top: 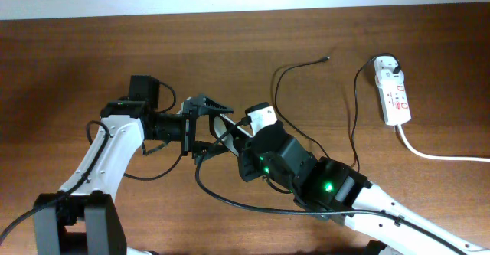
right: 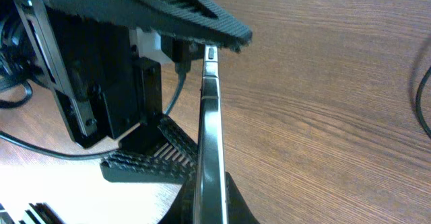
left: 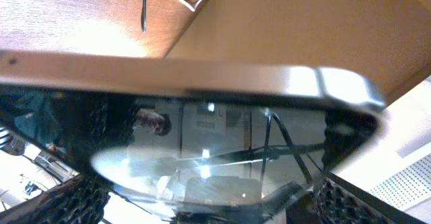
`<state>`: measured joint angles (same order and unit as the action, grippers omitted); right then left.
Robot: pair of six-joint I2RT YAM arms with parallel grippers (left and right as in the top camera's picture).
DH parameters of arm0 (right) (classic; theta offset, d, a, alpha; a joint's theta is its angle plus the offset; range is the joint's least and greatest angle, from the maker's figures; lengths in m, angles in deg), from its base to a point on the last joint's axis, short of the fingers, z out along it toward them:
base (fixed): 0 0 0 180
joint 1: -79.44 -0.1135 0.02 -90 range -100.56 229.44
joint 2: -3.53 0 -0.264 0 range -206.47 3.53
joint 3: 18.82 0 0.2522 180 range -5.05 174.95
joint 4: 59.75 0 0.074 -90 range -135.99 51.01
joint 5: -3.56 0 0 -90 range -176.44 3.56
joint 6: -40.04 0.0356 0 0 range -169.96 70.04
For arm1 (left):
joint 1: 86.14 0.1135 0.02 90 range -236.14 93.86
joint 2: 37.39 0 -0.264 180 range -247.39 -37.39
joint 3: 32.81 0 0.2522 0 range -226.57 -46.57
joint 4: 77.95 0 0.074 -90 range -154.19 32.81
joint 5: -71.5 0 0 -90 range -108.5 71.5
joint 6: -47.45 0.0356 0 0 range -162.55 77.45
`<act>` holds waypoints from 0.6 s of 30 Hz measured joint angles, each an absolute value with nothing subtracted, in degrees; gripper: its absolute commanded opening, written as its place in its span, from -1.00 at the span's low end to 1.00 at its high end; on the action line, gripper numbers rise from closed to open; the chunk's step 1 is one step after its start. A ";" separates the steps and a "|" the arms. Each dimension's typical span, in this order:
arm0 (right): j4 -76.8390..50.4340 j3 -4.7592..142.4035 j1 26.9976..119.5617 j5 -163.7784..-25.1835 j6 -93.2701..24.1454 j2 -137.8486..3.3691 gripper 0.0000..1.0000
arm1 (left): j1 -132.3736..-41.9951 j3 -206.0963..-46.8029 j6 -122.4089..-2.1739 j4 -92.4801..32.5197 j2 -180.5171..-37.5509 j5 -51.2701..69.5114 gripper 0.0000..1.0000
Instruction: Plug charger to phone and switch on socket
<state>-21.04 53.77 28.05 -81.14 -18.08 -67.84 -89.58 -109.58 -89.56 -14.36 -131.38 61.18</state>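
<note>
Black, glossy phone [top: 227, 130] up off the table [top: 230, 40], stood on edge mid-air between the two arms. Left gripper [top: 200, 126] spread wide across it, one finger at each edge, textured pads clear of the phone; glass face fills the left wrist view. Right gripper [right: 210, 205] closed on the phone's near end, thin metal edge rising straight up from between its fingers. Charger [top: 354, 117] lies loose on the wood, well apart from the phone, nothing holding it; its connector tip [top: 327, 57] rests far right of both grippers. Cable runs back to the white socket [top: 394, 94] at the table's right side.
</note>
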 measured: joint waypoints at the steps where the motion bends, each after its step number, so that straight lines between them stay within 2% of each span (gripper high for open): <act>1: -20.30 53.77 28.05 -81.12 -18.41 -67.82 -0.92 | -89.58 -109.58 -89.54 -14.36 -131.38 61.21 0.98; 5: -16.12 53.77 28.46 -76.77 -17.73 -58.84 -0.92 | -87.81 -109.20 -87.20 -30.19 -131.30 62.93 0.98; 7: -11.95 53.77 32.35 -75.63 -13.84 -52.58 -0.92 | -85.60 -109.18 -85.58 -36.40 -129.55 63.17 0.98; 10: -8.03 53.80 39.70 -76.07 -3.42 -48.45 -0.92 | -83.02 -109.14 -76.84 -37.90 -119.27 63.33 0.98; 12: -7.77 53.80 40.59 -78.51 3.53 -48.98 -0.92 | -80.75 -109.23 -66.98 -37.90 -102.36 63.44 0.99; 13: -7.81 53.77 40.64 -78.86 5.22 -49.46 -0.92 | -80.70 -109.36 -64.51 -36.61 -98.93 62.98 0.98; 14: -8.10 53.88 40.66 -79.24 6.73 -50.57 -0.92 | -80.51 -109.88 -59.50 -27.08 -94.29 58.30 0.98; 16: -9.21 53.88 40.70 -80.39 8.43 -54.07 -0.92 | -80.53 -110.12 -52.42 -8.72 -84.61 39.41 0.99; 18: -13.04 53.88 40.70 -82.27 8.82 -56.85 -0.92 | -80.53 -109.79 -49.49 -2.78 -80.19 23.92 0.98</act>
